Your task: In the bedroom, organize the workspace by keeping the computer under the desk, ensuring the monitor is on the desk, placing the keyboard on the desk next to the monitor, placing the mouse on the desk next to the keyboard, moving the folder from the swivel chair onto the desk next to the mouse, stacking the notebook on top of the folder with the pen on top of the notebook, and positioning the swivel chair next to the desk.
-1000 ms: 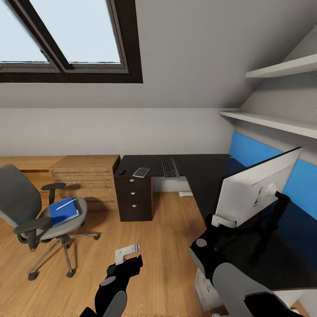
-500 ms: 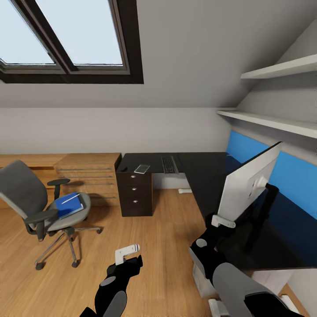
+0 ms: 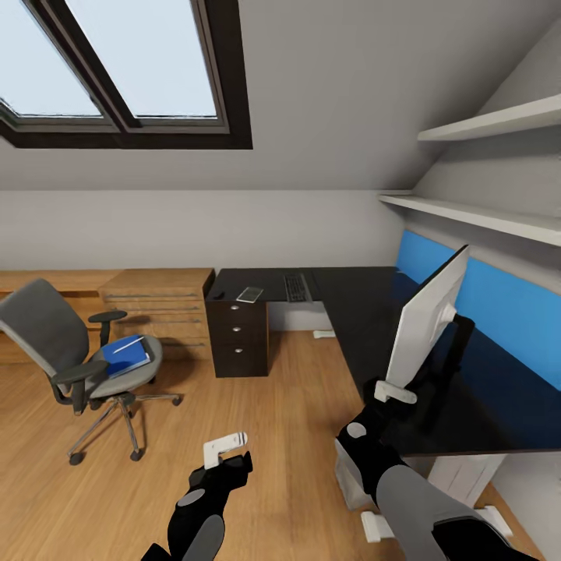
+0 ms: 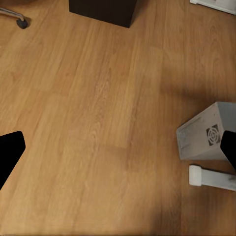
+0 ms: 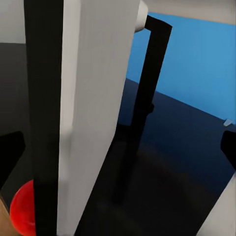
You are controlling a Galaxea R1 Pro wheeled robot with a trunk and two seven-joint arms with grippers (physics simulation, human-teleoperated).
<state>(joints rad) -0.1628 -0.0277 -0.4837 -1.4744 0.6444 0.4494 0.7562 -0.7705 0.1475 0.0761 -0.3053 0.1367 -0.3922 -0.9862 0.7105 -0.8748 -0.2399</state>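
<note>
Currently logged, head view unless noted:
Right tool (image 3: 395, 392): at the lower edge of the monitor (image 3: 425, 319); whether its fingers were clamped on the screen could not be told.
Left tool (image 3: 226, 447): held over the wood floor (image 3: 296, 436); fingers apart in the left wrist view, holding nothing.
Monitor: stood edge-on on the table (image 3: 366, 327), white back showing, before the blue wall panel (image 3: 499, 312).
Keyboard (image 3: 296, 287): lay on the far table section, near the notebook (image 3: 250, 294).
Folder (image 3: 125, 356): lay on the swivel chair (image 3: 82, 354) seat, pen (image 3: 127, 344) on top.
Swivel chair: stood beside the wood dresser (image 3: 160, 308), well apart from the table.
Computer (image 4: 204, 135): stood on the floor below the table edge.
</note>
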